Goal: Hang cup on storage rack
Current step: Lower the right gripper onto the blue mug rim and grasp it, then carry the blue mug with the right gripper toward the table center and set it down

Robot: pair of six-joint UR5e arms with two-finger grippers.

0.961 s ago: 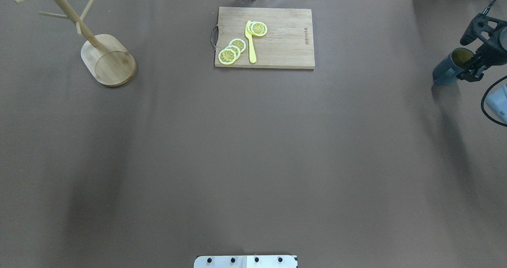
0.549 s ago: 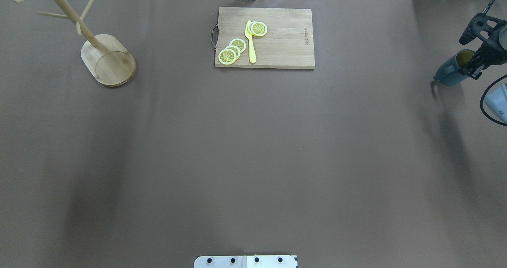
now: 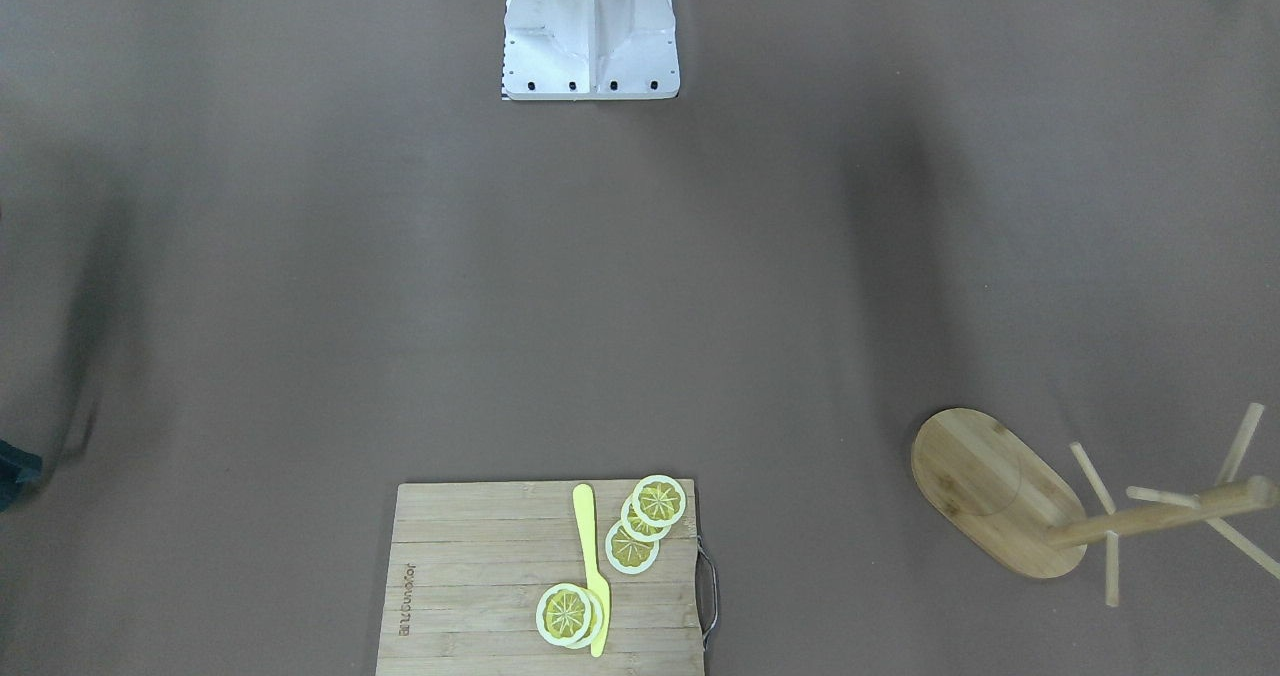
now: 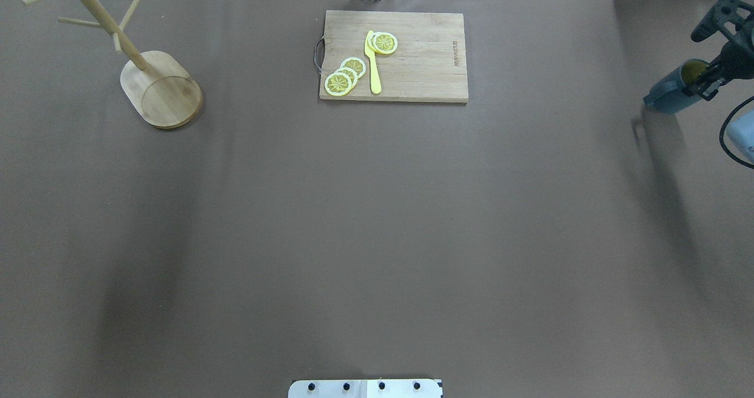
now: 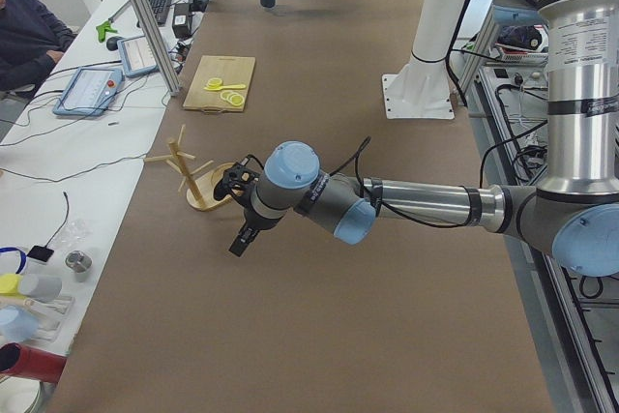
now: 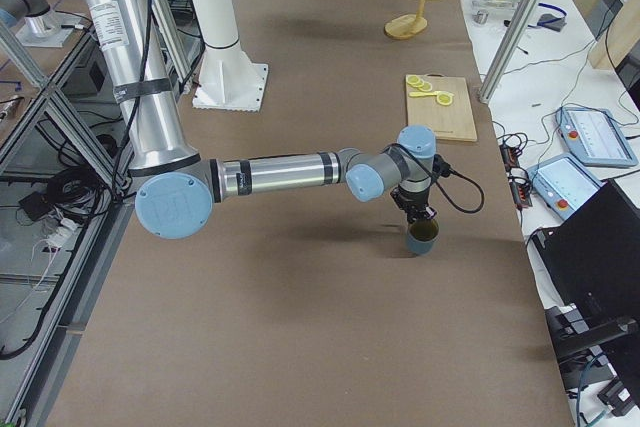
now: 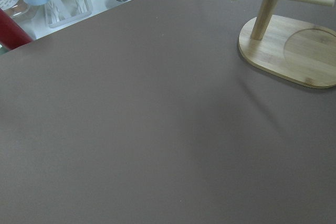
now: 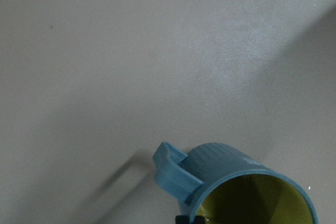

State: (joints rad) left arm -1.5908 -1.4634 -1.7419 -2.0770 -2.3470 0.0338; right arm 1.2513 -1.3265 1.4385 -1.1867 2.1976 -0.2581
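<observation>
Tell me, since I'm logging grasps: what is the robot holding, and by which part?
The right gripper holds the cup by its rim, pinched at the mouth.

The overhead camera looks forward and down on the worktop (image 4: 377, 239); the front-facing one faces back at the robot. Both share the cutting board (image 4: 424, 62) and mug tree (image 4: 171, 100). Side cameras look along from either end. The right wrist camera sits close above the mug (image 8: 226, 166), perhaps glimpsed at the front view's edge.
</observation>
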